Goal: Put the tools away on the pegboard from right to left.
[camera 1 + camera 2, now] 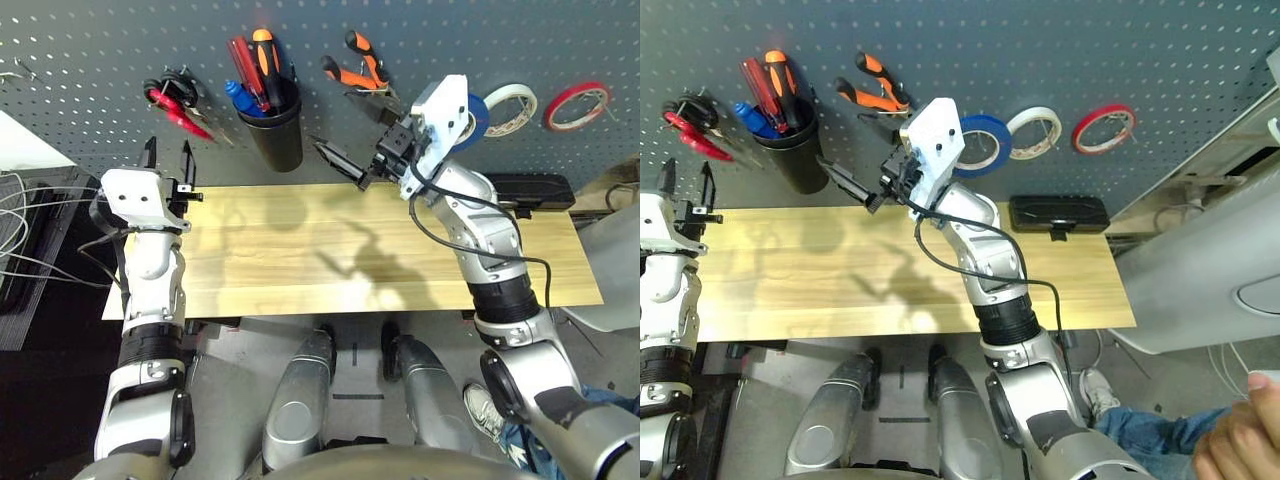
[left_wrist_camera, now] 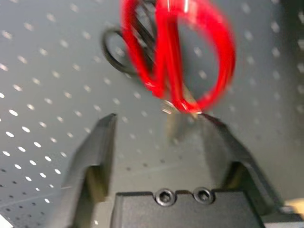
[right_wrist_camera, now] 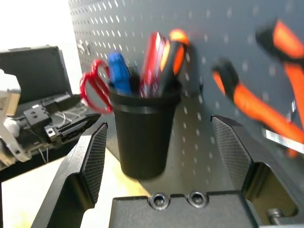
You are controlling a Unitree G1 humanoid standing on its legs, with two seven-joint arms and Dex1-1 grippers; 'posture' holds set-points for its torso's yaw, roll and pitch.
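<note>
Far left of the head view you see loose white cables [image 1: 25, 225], cut off by the frame edge. Your left pincer [image 1: 169, 158] sits at the left end of the wooden surface [image 1: 300, 265], fingers pointing up at the pegboard [image 1: 90, 60], spread wide with nothing between them. Just above it the red-handled scissors [image 1: 175, 108] hang on the board; a second dark-handled pair behind them is mostly hidden, hard to separate. In the left wrist view the red handles are blurred, hanging just above the finger gap, not touched.

Next right, the black cup [image 1: 272, 130] is mounted on the board. The slim blue-handled screwdriver [image 1: 240, 97] stands in it at the left, with a red-handled tool and an orange-and-black one beside it; their shafts are hidden inside the cup.

Middle of the frame, the orange-and-black-handled pliers [image 1: 355, 70] hang on the board, their jaws partly covered by your right arm. Your right pincer [image 1: 345, 165] is below them, pointing left toward the cup, wide and empty.

The blue tape ring [image 1: 478, 115] hangs right of that, mostly hidden by the white wrist housing. Then a white tape roll [image 1: 512, 105] and a red tape roll [image 1: 577, 105]. A black case [image 1: 530, 190] lies at the surface's back right edge.

Lower right of the right eye view, a person's hand [image 1: 1240, 440] is cut by the corner.
</note>
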